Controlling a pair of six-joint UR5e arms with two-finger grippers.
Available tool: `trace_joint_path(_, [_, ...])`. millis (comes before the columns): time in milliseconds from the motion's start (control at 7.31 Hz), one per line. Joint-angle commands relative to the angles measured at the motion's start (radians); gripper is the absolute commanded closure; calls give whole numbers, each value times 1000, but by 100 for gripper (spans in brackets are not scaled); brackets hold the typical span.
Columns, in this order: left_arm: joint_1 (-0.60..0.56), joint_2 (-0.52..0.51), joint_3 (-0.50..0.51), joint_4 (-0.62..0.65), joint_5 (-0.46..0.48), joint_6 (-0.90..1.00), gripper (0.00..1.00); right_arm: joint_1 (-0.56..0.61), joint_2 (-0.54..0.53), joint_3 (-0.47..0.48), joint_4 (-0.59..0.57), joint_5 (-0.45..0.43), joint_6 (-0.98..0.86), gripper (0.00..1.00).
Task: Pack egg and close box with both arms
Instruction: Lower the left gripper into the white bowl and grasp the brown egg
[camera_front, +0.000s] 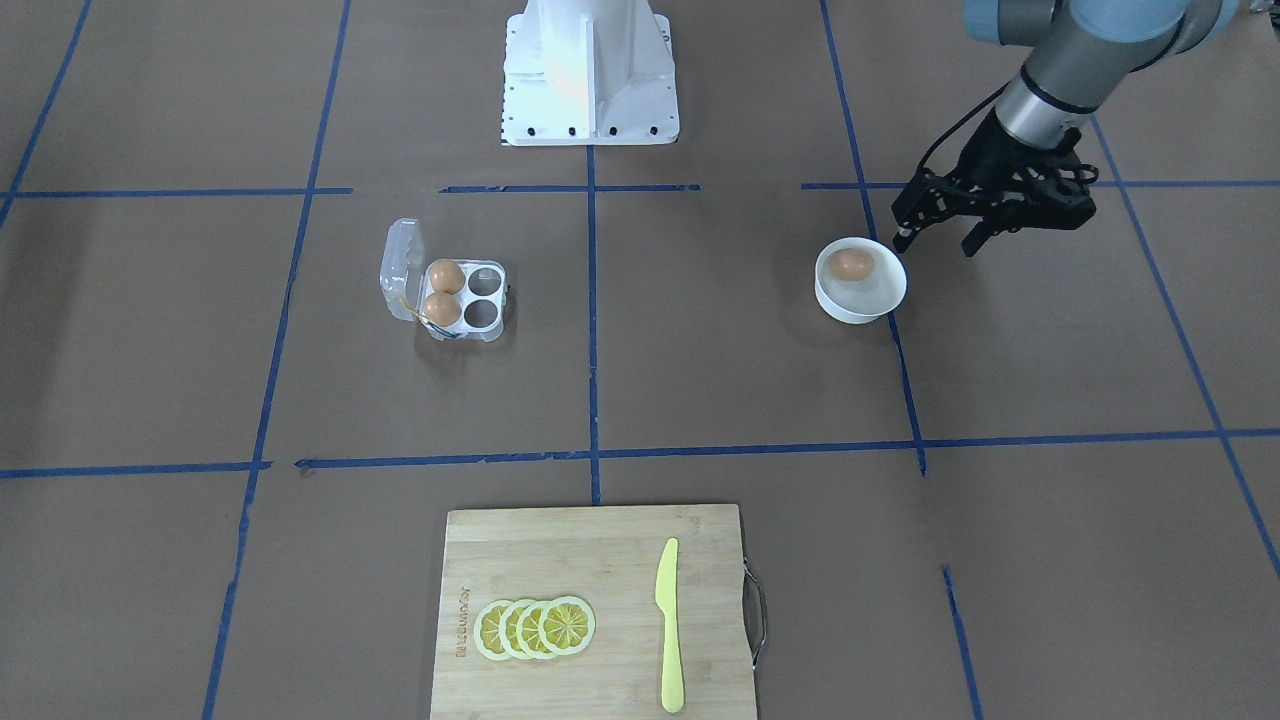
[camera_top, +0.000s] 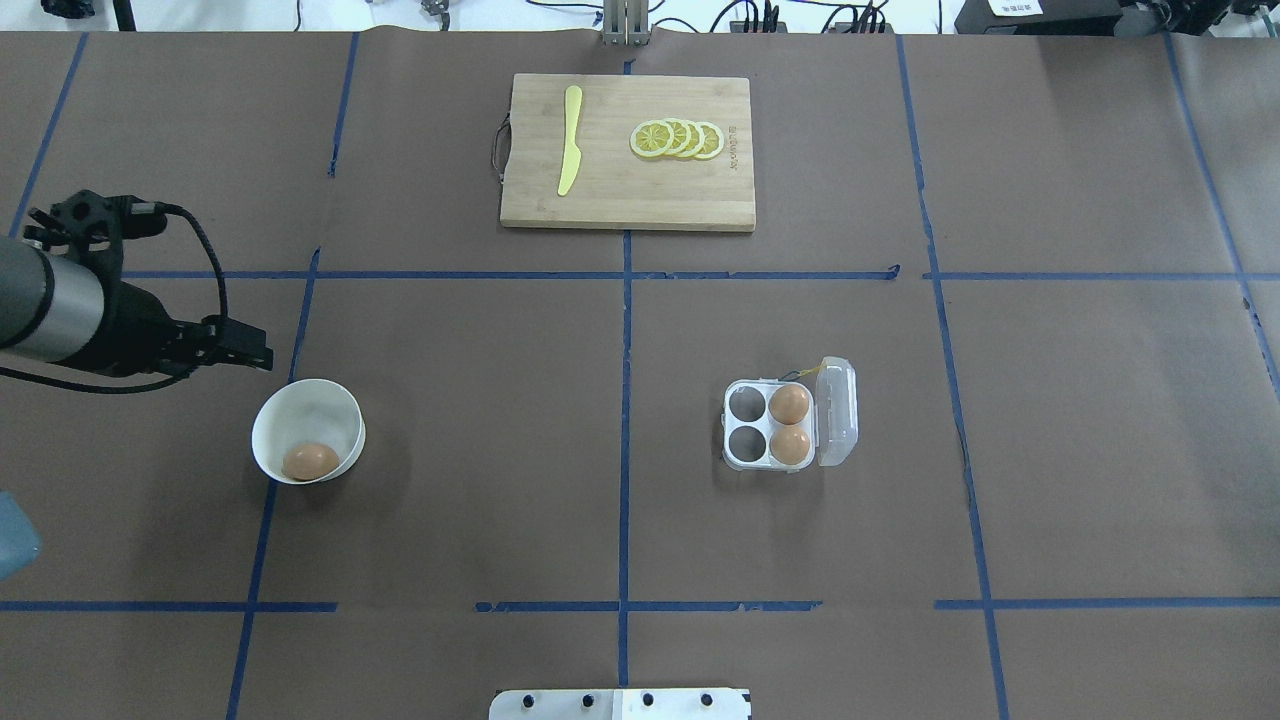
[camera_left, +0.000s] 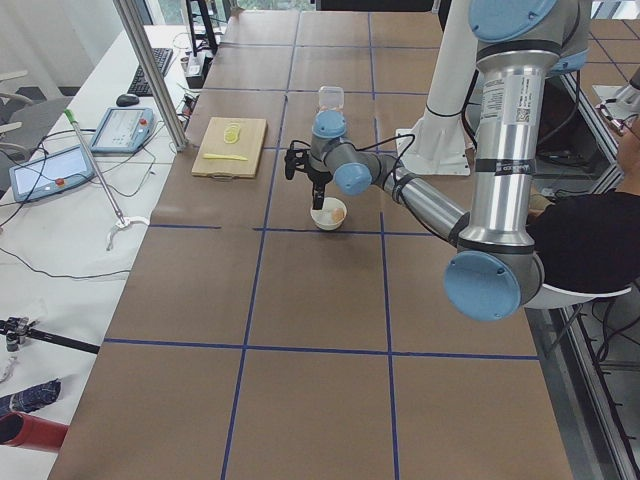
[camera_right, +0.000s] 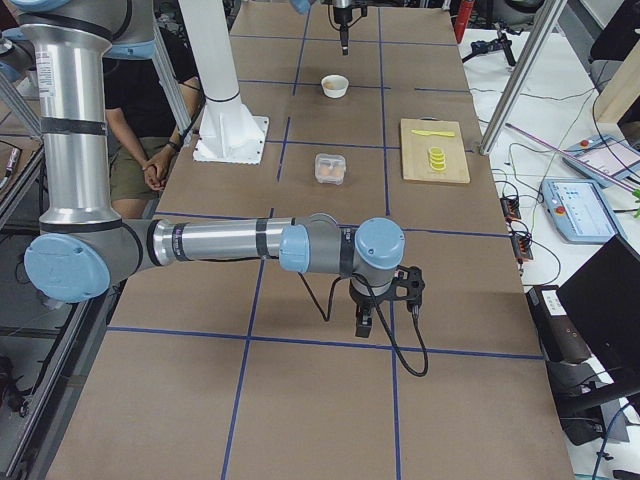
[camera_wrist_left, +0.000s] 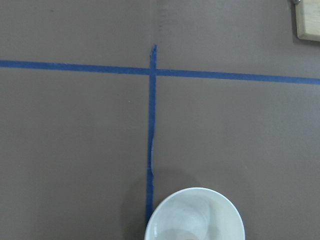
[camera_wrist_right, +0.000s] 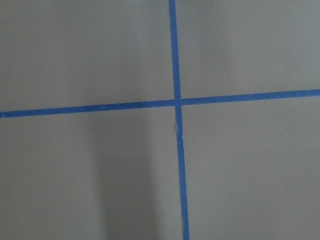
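Observation:
One orange-brown egg (camera_front: 852, 264) lies in a round white bowl (camera_front: 862, 310) on the robot's left side; it also shows in the overhead view (camera_top: 310, 461). The clear four-cell box (camera_front: 482, 302) stands open with its lid (camera_front: 400, 265) raised and a yellow string at its side. It holds two eggs (camera_top: 789, 404) (camera_top: 791, 445), and its other two cells are bare. My left gripper (camera_front: 937, 245) is open and empty, hovering just beside the bowl's rim. My right gripper (camera_right: 365, 322) shows only in the exterior right view, far from the box, and it is open.
A bamboo cutting board (camera_front: 590, 560) with lemon slices (camera_front: 535, 627) and a yellow knife (camera_front: 668, 625) lies at the table's far edge. The white pedestal base (camera_front: 590, 70) stands at the robot's side. Blue tape lines grid the brown table.

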Motion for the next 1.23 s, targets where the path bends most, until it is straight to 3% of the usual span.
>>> trace_joint_path(0, [93,-50,52,-3,74,-66,6,0,0,-1,0,0,-1,0])
trace_joint_path(410, [133,-49,99,-5,100,-68,3,0,0,-1,0,0,-1,0])
trace_joint_path(1094, [171,-50,138,-5,102,-68,6,0,0,0,0,0,-1,0])
